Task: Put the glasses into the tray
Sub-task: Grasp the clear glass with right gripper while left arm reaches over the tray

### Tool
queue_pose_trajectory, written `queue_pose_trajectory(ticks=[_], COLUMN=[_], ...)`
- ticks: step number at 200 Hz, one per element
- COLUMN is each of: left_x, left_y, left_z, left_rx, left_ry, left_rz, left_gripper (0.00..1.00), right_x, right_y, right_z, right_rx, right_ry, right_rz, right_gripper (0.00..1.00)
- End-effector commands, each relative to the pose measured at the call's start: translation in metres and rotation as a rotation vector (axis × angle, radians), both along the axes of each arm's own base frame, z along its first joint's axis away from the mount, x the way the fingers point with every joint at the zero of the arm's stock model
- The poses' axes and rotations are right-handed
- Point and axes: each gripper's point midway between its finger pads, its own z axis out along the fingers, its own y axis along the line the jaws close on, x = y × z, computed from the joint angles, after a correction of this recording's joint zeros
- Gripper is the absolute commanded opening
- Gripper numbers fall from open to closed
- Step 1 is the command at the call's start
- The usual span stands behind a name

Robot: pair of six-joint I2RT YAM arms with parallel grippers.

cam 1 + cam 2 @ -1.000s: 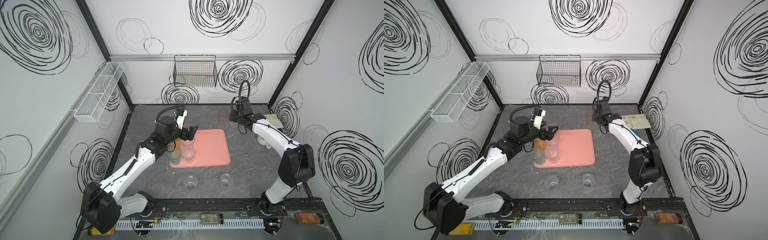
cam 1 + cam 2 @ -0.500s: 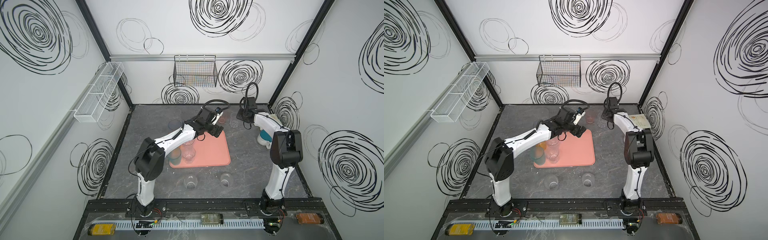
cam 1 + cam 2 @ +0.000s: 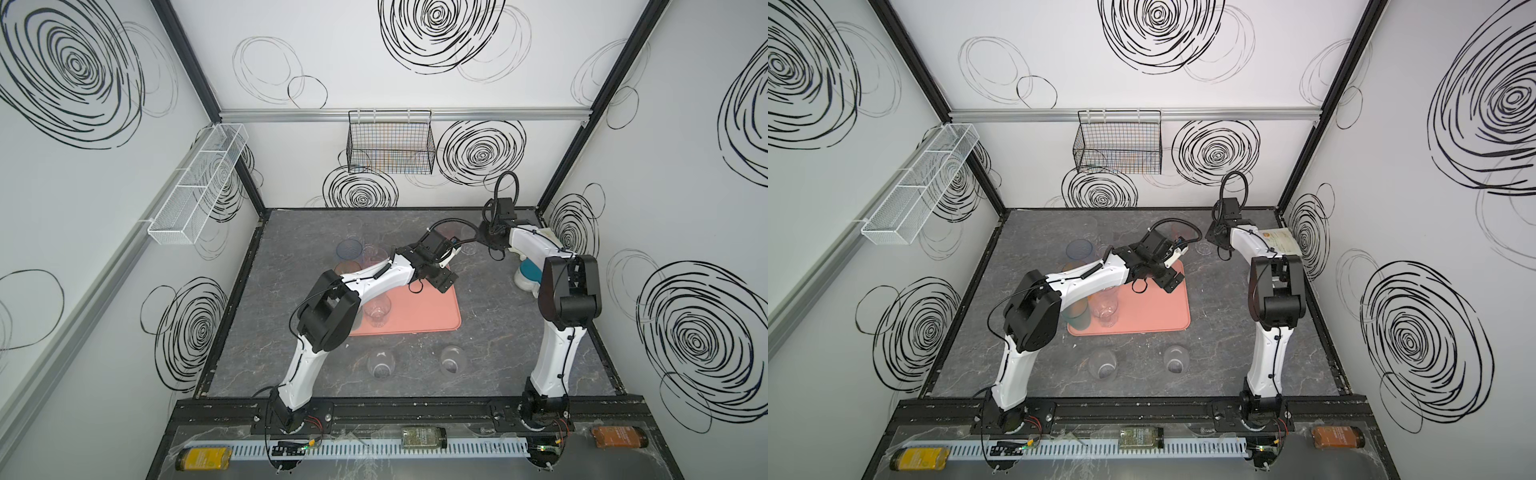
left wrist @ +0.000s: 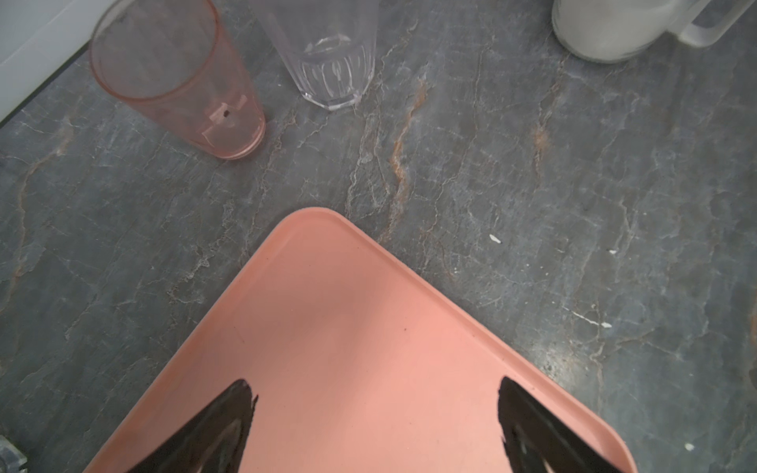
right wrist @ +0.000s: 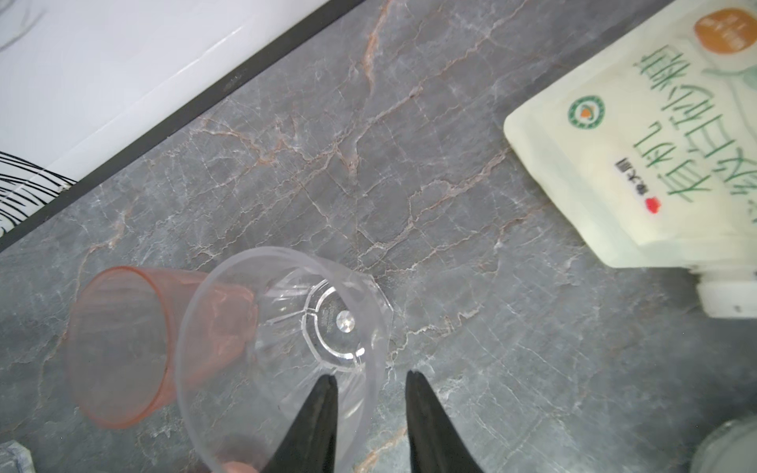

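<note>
Starting at the near edge, two clear tumblers (image 3: 380,365) (image 3: 452,358) stand on the table (image 3: 519,332) in front of the tray (image 3: 436,320), just where they stood a second ago, so they are yet to be carried. On the tray's near left part a clear glass (image 3: 377,316) stands upright, with tinted glasses (image 3: 1077,316) half hidden behind the left arm (image 3: 374,279). The left fingers (image 3: 443,281), which hovered beside those glasses a second ago, have swung over the tray's far right corner, spread wide and carrying nothing. I judge that drop finished and this arm out for its next pick. Just beyond that corner the right fingers (image 5: 329,403) have drawn closer together astride the wall of a clear faceted tumbler (image 5: 286,340), one inside the rim and one outside. A gap still shows, so they are not yet pinching. A pink tumbler (image 4: 176,86) stands just beside it, apart, and may get knocked on the lift. Both arms crowd this far corner, which risks a clash. A white jug (image 4: 606,24) and a pouch (image 5: 639,139) lie to the right, and a blue tumbler (image 3: 348,248) with others waits off the tray's far left corner
</note>
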Motion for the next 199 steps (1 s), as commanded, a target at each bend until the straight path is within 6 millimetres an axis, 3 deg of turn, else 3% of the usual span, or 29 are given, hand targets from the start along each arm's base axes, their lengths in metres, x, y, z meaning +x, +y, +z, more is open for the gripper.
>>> queue_pose_trajectory(ticks=[1,74,114,144,199], left_x=[-0.001,-0.001,-0.006,-0.012,-0.025], left_y=[0.004,0.009,0.02,0.031,0.067], left_z=[-0.002,0.017,0.047,0.075,0.096], left_rx=[0.02,-0.004,-0.045,-0.074,-0.065], left_ry=[-0.02,-0.066,-0.146,-0.204,-0.254], left_rz=[-0.005,0.015,0.028,0.04,0.088], left_gripper=[0.96,0.96,0.96,0.96,0.96], right_x=[0.003,-0.012,-0.036,-0.049,-0.075], right_y=[0.0,-0.004,-0.002,0.004,0.025], right_z=[-0.01,-0.003,0.015,0.04,0.068], right_rx=[0.009,-0.054,-0.076,-0.091,-0.111], right_ry=[0.021,0.029,0.01,-0.026,-0.065], right_rz=[-0.005,-0.008,-0.003,0.01,0.076], right_gripper=[0.27,0.06,0.05,0.05,0.05])
